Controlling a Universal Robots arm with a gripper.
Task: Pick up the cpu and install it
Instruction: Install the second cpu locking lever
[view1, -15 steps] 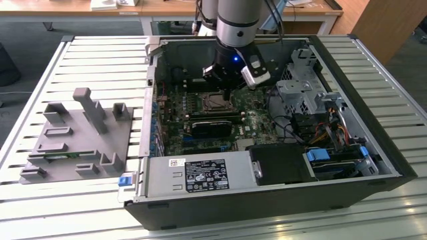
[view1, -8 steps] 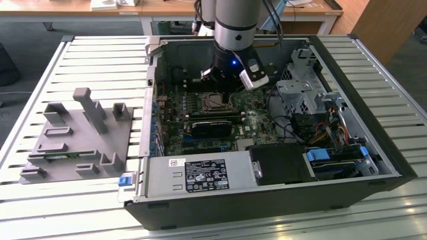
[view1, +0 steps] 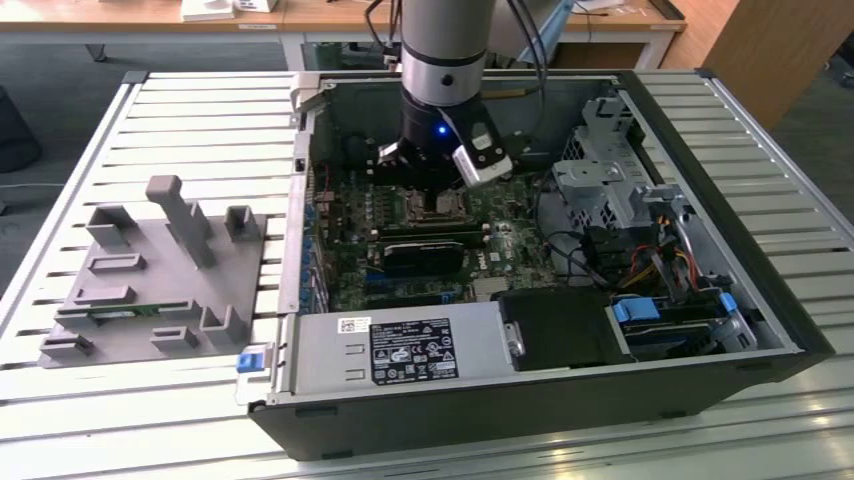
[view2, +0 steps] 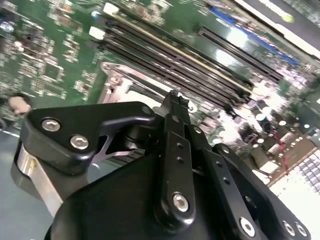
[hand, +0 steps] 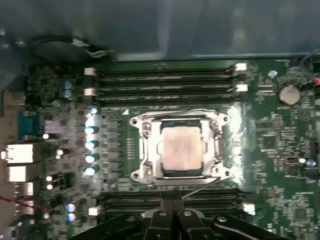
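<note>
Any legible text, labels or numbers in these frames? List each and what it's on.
Nothing can be quoted; every print is too small or blurred.
Black label on the power supply: print too small to read.
White sticker next to that label: too small.
The cpu, lying in the socket: top markings blurred.
Motherboard in the first wrist view: board lettering blurred.

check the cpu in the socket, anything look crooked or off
Nothing stands out. In the first wrist view the cpu lies square and flat inside the socket frame, edges parallel to it. The hand is beside the socket.
</note>
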